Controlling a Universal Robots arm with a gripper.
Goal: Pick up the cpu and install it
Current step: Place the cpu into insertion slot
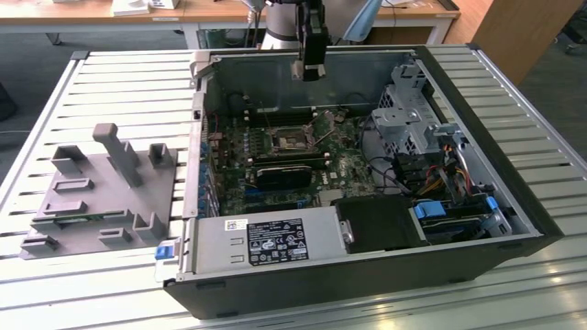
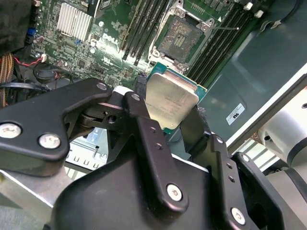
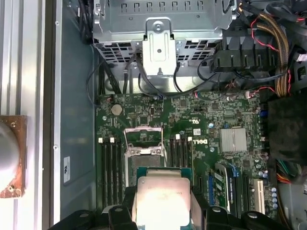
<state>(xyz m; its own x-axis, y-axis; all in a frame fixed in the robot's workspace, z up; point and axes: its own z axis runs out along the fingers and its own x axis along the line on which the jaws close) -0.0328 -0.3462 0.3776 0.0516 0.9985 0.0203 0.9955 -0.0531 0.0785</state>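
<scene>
Slatted metal surface (image 1: 128, 89), exterior view: carries one open computer case (image 1: 367, 275) laid on its side, motherboard (image 1: 275, 165) facing up so I can reach in from above. One grey fixture tray (image 1: 101, 199) sits just beside it on the exterior view's left. My jaws hang over the far part of the case, above the empty socket (image 1: 291, 139).

Second wrist view: one cpu (image 2: 170, 103), clamped between my jaws by two opposite edges, metal lid toward the camera. I judge the edge grip keeps the underside untouched. Two black fingers (image 2: 144, 139), one on either side. The socket (image 2: 180, 40) lies beyond, apart from the chip, with its latch lever (image 2: 225, 28) swung out and its contacts bare to receive it.

First wrist view: same cpu (image 3: 160, 201), held level, near the socket (image 3: 143, 148) and raised clear of it. Not yet seated.
</scene>
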